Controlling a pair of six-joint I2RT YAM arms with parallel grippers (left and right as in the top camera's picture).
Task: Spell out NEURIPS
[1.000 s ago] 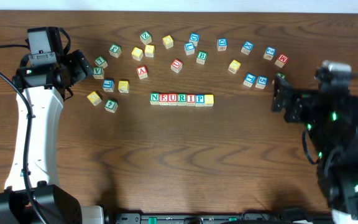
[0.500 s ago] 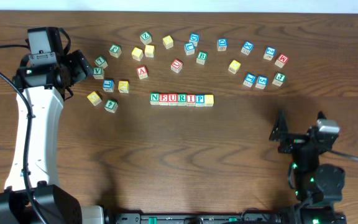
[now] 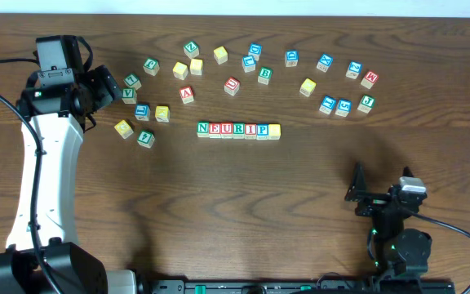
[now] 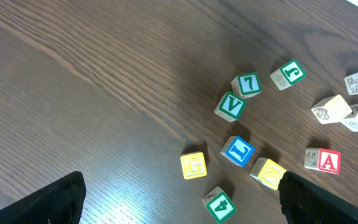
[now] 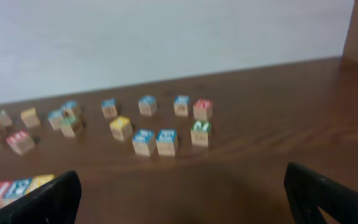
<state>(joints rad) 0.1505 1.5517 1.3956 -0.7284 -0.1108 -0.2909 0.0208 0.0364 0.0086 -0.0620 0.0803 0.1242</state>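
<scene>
Overhead: NEURIPS row [image 3: 238,130] sits in the middle of the bench [image 3: 219,212], 7 cubes touching side by side in 1 straight line, reading N-E-U-R-I-P with a plain yellow face closing the right end. Loose cubes [image 3: 291,58] scatter in an arc behind the row, apart from it; red A [image 3: 187,95] lies behind and left of the N end. Left hand [image 3: 108,88] hovers at the far left of the arc, spread wide, gripping nothing, tips high above the bench, well clear of green V [image 3: 129,95]. Right hand [image 3: 357,192] is at the near right of the bench, well apart from the row and every cube, also wide and empty. Left wrist: fingers [image 4: 55,202] show only as dark tips in the 2 bottom corners, far apart, nothing gripped. Ahead of them is a cluster: green V, green 7 [image 4: 247,85] just beside it, blue L [image 4: 237,150], yellow G [image 4: 194,165], a tilted yellow cube [image 4: 268,173] near the L, and a green cube [image 4: 219,204] at the bottom edge, character unclear. Right wrist: blurred. Dark tips at the 2 bottom corners, wide, nothing held. 1 end of the row peeks in at bottom left, letters unreadable. Loose cubes lie mid-frame, pale wall [image 5: 166,37] behind the bench.
</scene>
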